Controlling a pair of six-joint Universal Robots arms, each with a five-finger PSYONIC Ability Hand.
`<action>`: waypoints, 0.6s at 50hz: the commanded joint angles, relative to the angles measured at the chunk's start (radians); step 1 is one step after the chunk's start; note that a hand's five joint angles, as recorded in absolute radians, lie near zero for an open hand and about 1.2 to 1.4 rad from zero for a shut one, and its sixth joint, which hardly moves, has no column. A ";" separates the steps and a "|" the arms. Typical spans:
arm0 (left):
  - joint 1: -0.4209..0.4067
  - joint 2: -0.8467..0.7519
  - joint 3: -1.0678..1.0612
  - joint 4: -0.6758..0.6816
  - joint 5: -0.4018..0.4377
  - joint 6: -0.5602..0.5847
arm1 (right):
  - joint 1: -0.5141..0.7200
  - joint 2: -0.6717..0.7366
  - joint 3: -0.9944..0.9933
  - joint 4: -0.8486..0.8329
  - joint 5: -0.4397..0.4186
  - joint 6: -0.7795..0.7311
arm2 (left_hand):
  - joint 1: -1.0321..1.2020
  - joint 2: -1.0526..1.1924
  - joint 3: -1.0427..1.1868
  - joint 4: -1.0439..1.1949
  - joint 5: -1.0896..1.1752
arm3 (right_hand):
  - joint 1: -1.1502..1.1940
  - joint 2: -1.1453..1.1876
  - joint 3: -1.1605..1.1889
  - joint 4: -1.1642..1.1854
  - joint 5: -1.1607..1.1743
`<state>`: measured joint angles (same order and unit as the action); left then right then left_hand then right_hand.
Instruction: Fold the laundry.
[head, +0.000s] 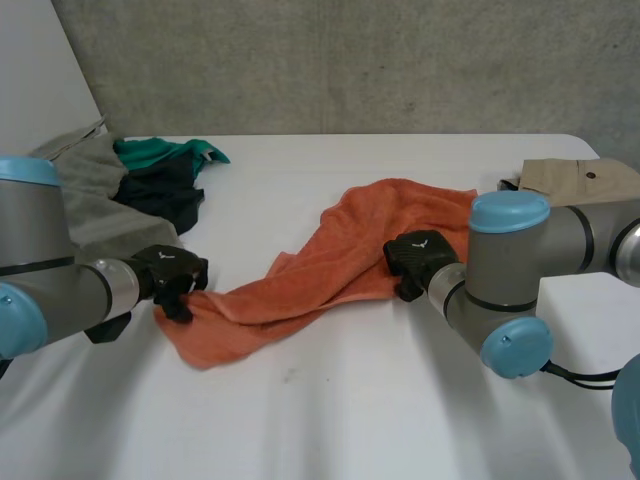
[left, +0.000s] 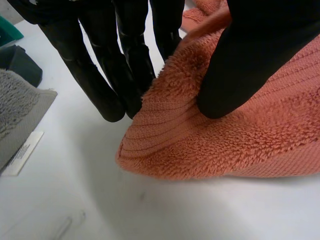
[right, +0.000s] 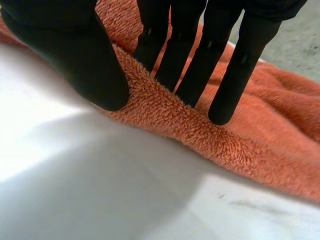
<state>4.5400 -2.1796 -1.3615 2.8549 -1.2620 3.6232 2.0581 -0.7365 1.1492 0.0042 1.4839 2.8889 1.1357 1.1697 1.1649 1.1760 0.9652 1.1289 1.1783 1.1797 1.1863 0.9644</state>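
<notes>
An orange towel (head: 340, 250) lies rumpled and stretched slantwise across the white table (head: 330, 400). My left hand (head: 172, 278) is at its near left end. In the left wrist view the towel's (left: 225, 145) corner edge is pinched between the fingers (left: 107, 85) and the thumb. My right hand (head: 420, 258) is at the towel's right side edge, about midway along. In the right wrist view a raised ridge of towel (right: 200, 125) sits between the thumb and the fingers (right: 235, 75), which press on it from both sides.
A heap of clothes lies at the back left: a grey garment (head: 90, 195), a green one (head: 165, 152) and a dark one (head: 165, 195). The grey cloth (left: 20, 115) with its white label (left: 22, 152) lies beside my left hand. A tan garment (head: 580, 180) sits at the back right.
</notes>
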 joint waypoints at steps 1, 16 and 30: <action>-0.033 0.032 0.024 0.017 -0.019 -0.012 | -0.026 -0.089 0.026 0.002 0.013 0.004 | 0.261 0.227 0.231 0.220 0.256 | 0.267 0.218 0.217 0.210 0.257; -0.061 0.498 -0.071 0.053 -0.034 -0.121 | -0.171 -0.394 -0.028 0.246 -0.056 -0.075 | 0.261 0.227 0.231 0.220 0.256 | 0.267 0.218 0.217 0.210 0.257; -0.148 0.503 -0.090 0.210 -0.122 -0.075 | -0.276 -0.390 -0.239 0.655 -0.137 -0.264 | 0.261 0.227 0.231 0.220 0.256 | 0.267 0.218 0.217 0.210 0.257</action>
<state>4.4220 -1.5464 -1.4795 2.9869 -1.3183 3.5113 1.8020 -1.2001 0.9751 0.5118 1.3725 2.7118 1.1357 1.1875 1.1856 1.1942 0.9667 1.1289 1.1783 1.1878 1.1946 0.9651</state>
